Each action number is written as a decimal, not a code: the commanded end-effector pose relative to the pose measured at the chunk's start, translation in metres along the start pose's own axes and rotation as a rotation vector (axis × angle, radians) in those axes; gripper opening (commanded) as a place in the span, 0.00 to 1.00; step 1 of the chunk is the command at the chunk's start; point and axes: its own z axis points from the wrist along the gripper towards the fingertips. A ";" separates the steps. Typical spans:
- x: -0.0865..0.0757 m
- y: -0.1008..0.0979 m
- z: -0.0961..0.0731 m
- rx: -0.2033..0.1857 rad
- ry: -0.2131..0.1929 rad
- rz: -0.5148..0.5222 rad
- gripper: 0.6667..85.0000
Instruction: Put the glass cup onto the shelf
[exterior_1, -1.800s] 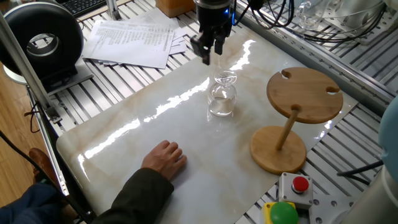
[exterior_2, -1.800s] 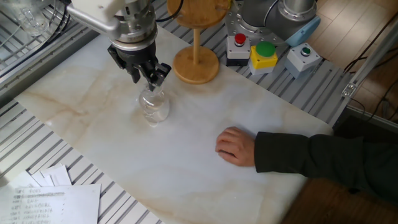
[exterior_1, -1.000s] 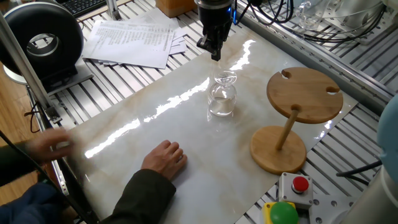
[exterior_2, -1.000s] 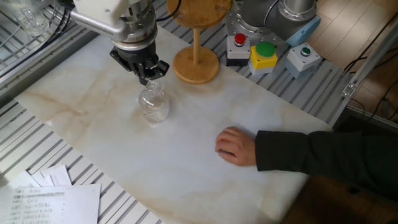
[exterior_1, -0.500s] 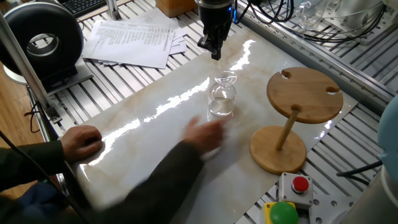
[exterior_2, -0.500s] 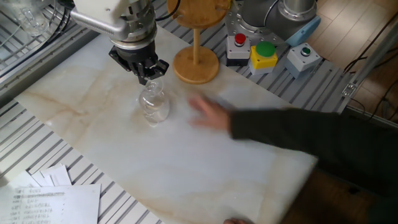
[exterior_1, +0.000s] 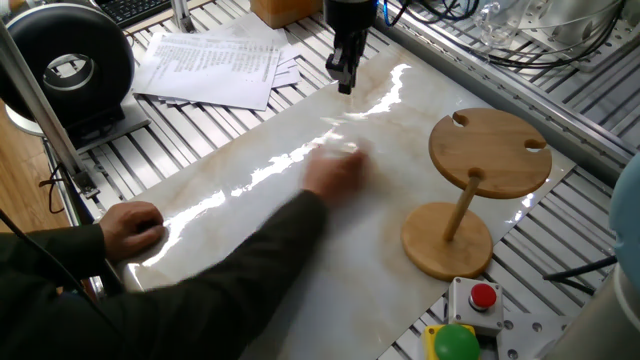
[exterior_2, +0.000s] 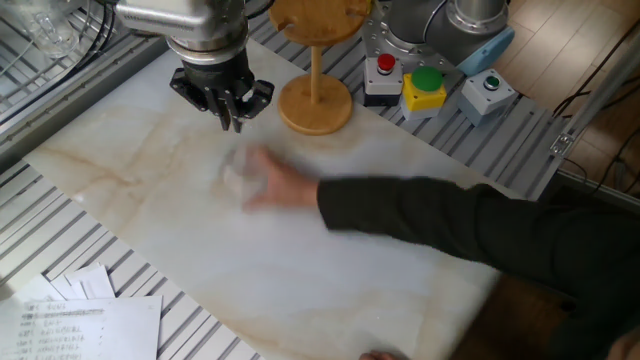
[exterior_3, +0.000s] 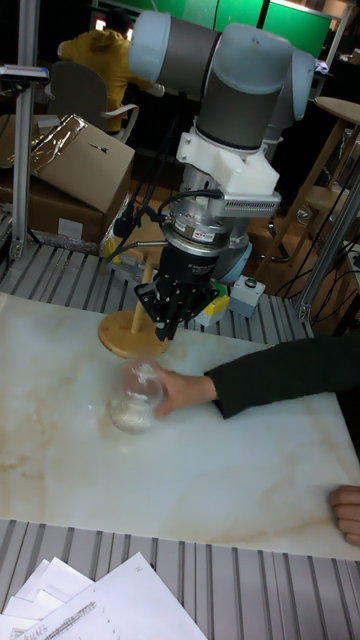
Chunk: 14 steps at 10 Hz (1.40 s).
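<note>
On your left in one fixed view a person's other hand (exterior_1: 132, 228) rests flat on the edge of the marble table top (exterior_1: 250, 270), with a stack of printed papers (exterior_1: 212, 64) lying on the slatted bench behind it. Move your eye to the middle and you find the person's reaching hand (exterior_1: 334, 173), blurred, on the table where the glass cup (exterior_3: 133, 399) is; in that view the glass is lost in the blur, but the tall fixed view shows you it plainly, tilted in the person's hand with the fingers touching its side. The cup is in the person's hand, not on the shelf (exterior_1: 487, 152).

Above and just behind the hand hangs the gripper (exterior_1: 345, 77), clear of the glass and touching nothing. In the other fixed view you can see its fingers drawn together to a narrow point with nothing between them, so read the claw as closed and empty.

Further right stands the shelf, its round wooden top with notched slots bare, on a thin post over a round base. Nearest you on the right are the red button (exterior_1: 483, 296) and the green button (exterior_1: 456, 341) on their boxes, just beside the shelf's base
</note>
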 end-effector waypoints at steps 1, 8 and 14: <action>-0.017 0.007 -0.011 -0.014 0.005 -0.127 1.00; -0.110 0.059 -0.003 -0.021 -0.043 0.084 0.00; -0.098 0.095 0.005 -0.024 -0.001 0.145 0.00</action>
